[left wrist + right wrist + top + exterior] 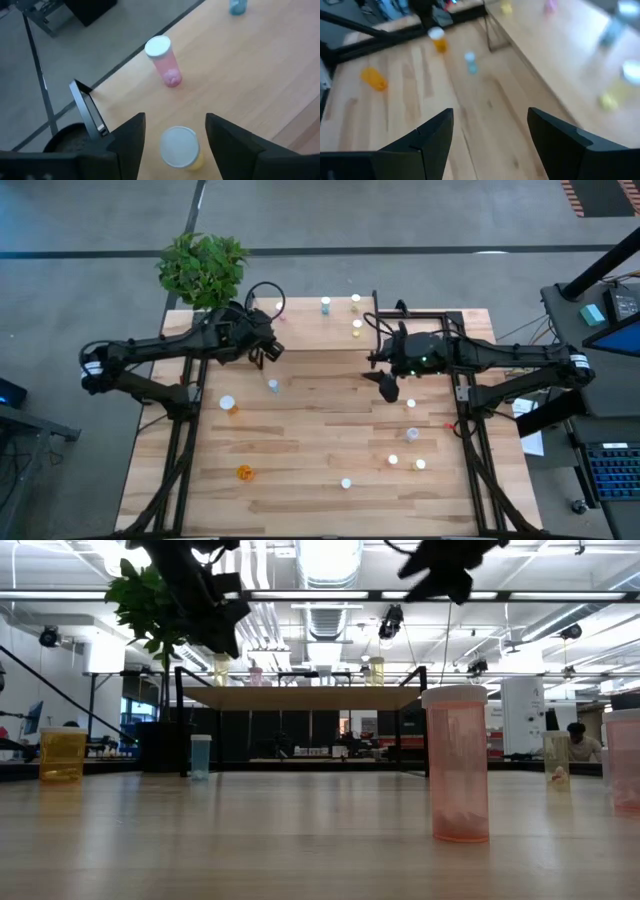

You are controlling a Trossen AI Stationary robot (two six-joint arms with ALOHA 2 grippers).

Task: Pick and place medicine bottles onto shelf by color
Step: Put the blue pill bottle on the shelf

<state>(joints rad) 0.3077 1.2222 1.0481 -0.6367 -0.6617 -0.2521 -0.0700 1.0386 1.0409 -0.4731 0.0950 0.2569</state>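
The room is a large hall with a grey floor (90,220), bright strip lights and ducts overhead, and a person (578,740) at the far right in the low view. A leafy plant (203,267) stands at the far left corner of the desk (320,440), a pale wood-plank top on a black frame.

The shelf (330,325) runs along the far edge, light wood on thin black legs. On it stand several small bottles: a pink bottle (165,60) with a white cap, a yellowish bottle (181,147) with a white cap, a bluish one (326,305) and more yellowish ones (356,327).

Other bottles are scattered over the desk: an orange one (244,472) lying near the front left, a white-capped amber one (229,406), a small blue one (273,385), and pale-capped ones (410,434) toward the right.

The left claw (175,135) hangs over the shelf's left end, fingers apart on either side of the yellowish bottle, not pressing it. The right claw (490,132) hovers above the desk just in front of the shelf, spread wide and empty.
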